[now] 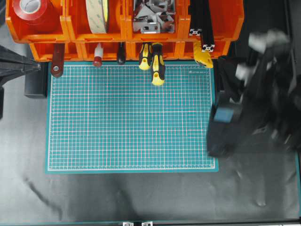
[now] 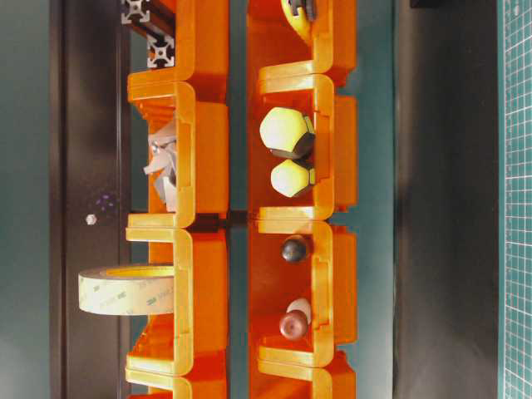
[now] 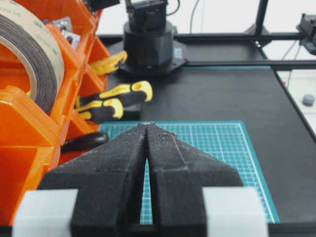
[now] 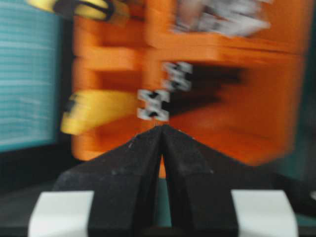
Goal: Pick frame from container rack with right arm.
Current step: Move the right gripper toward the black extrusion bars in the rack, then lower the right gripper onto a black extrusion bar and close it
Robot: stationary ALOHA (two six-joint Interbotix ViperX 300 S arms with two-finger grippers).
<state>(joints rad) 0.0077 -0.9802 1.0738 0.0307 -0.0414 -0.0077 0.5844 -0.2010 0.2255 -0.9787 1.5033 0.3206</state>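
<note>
Two black frame bars [image 1: 206, 28] with silvery cut ends lie in the far-right bin of the orange container rack [image 1: 70, 33]. In the right wrist view their ends [image 4: 153, 104] show just beyond my right gripper [image 4: 160, 126], which is shut and holds nothing. That view is blurred by motion. From overhead the right arm [image 1: 254, 94] is a blurred dark mass right of the green mat [image 1: 131, 117]. My left gripper [image 3: 146, 124] is shut and empty, at the mat's left edge [image 1: 37, 67]. The table-level view shows the frame ends [image 2: 160, 51] at its top.
Yellow-and-black screwdrivers [image 1: 157, 63] stick out of the lower bins over the mat's far edge, with one more yellow handle [image 1: 203, 57] under the frames. The upper bins hold tape rolls [image 1: 96, 14], red tape [image 1: 33, 9] and metal brackets [image 1: 153, 19].
</note>
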